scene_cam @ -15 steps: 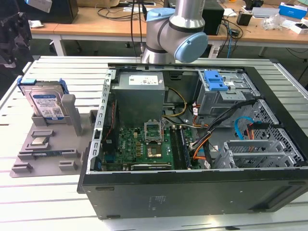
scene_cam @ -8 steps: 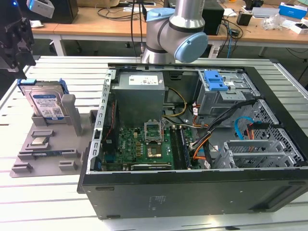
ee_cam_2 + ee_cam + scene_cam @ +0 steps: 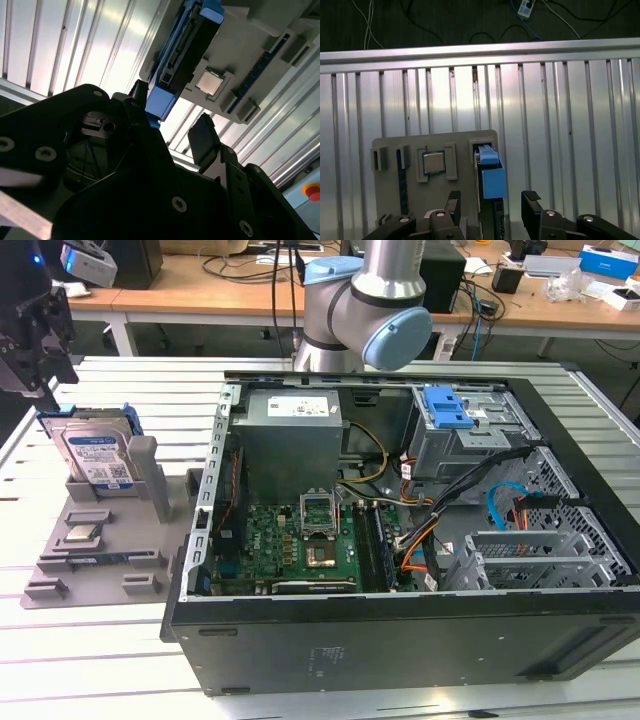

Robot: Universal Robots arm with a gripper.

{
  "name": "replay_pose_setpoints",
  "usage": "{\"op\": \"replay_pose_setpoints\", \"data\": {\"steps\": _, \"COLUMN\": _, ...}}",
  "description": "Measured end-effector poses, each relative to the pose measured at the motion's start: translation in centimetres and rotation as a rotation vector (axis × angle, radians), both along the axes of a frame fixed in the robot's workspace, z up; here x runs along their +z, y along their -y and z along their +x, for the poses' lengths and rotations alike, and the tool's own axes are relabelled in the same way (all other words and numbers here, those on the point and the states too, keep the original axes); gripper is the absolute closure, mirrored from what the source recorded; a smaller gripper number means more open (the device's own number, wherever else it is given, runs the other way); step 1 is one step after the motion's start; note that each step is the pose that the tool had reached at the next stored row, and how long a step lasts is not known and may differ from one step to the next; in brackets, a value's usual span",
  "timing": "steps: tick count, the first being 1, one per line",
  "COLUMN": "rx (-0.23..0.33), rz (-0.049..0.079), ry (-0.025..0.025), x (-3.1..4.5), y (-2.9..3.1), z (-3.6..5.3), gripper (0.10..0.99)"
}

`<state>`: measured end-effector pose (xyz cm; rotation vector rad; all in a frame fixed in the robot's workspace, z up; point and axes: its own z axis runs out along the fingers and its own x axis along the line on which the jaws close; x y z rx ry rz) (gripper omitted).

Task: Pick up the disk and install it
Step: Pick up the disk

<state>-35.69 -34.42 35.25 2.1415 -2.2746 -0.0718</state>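
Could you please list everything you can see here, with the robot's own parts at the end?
Disk: one, silver with blue frame, upright in the holder.
Holder: one, grey, on the table, exterior view's left.
Processor chip: one, silver, lying in the holder.
Computer case: one, black, open, on the table.
Motherboard: one, green, inside the case.
Drive cage: one, grey with blue latch, inside the case.
Table: one, silver, slatted.
Arm: one, grey and light blue, behind the case.
Gripper: one, black, open, a finger to each side of the disk.
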Motion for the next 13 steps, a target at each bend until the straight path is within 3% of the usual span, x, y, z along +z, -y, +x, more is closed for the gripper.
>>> {"op": "replay_pose_setpoints", "data": {"steps": 3, "rx": 0.012, "rz": 0.0, "ry": -0.0001, "x": -0.89, "y": 0.0, "z": 0.0, "gripper": 0.486}}
{"op": "replay_pose_setpoints", "data": {"steps": 6, "rx": 0.068, "rz": 0.0, "ry": -0.0003, "x": -2.25, "y": -0.35, "z": 0.0, "gripper": 0.486}}
{"op": "replay_pose_setpoints", "data": {"steps": 9, "rx": 0.073, "rz": 0.0, "ry": -0.0001, "x": -3.18, "y": -0.74, "z": 0.0, "gripper": 0.486}}
{"op": "replay_pose_setpoints", "data": {"steps": 13, "rx": 0.073, "rz": 0.0, "ry": 0.0001, "x": -4.22, "y": -0.74, "z": 0.0, "gripper": 0.486}}
